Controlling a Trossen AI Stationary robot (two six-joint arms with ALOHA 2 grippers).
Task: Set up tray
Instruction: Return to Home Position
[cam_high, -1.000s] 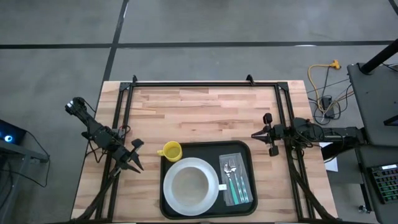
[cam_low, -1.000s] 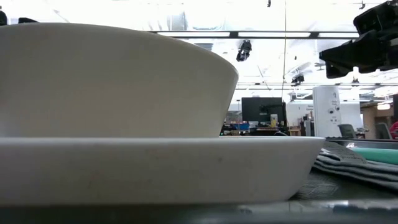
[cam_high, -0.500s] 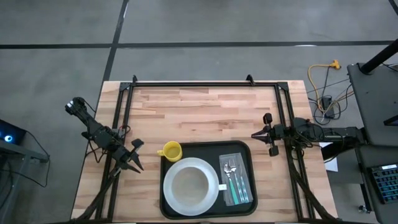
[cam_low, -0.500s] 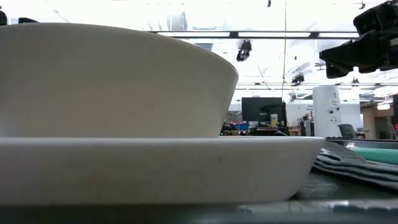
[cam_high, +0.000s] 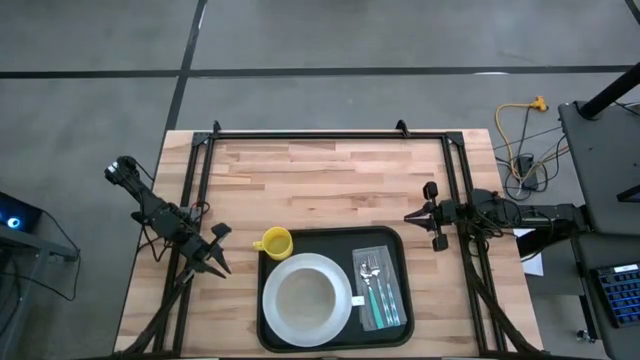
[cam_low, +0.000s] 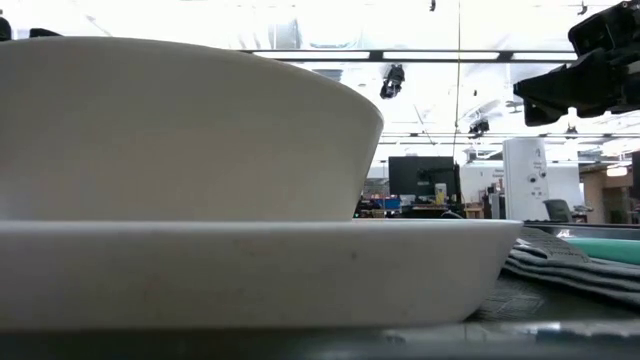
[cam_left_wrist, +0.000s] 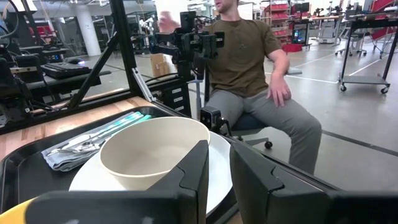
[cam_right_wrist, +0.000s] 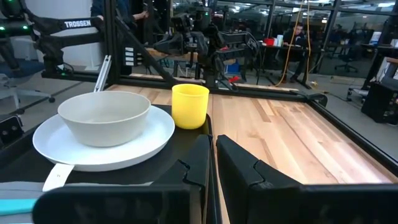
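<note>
Here's the tray (cam_high: 330, 243), black and raised-rimmed, sitting at the 6 o'clock edge of the worktop (cam_high: 330, 175), and it looks fully dressed. A white plate (cam_high: 268, 298) carries a white bowl (cam_high: 306, 300) on the tray's 9 o'clock half. A yellow cup (cam_high: 274, 242) stands at the 11 o'clock corner. A gray napkin (cam_high: 400, 305) lies along the 3 o'clock side with the blue-handled cutlery (cam_high: 378, 285) lined up on it.

Both arms are clear of it. The left claw (cam_high: 220, 252) hangs just off the tray's 10 o'clock corner, fingers drawn almost together with only a thin slit between them, holding nothing. The right claw (cam_high: 412, 216) sits beyond the 2 o'clock corner, pinched closed and empty too. Nothing touches the tray, so the laying-out reads as done and the arms as parked.

Should the tray need moving, I'd judge it stiff but now fairly heavy, and probably slick on top. Everything on it is loose: the bowl could skate on the plate, the cup could tip, the cutlery could slide off the soft napkin. The sensible hold is the raised rim on the short sides, 3 and 9 o'clock, one claw on each, keeping it dead level. A one-sided grab would likely tilt the load.
</note>
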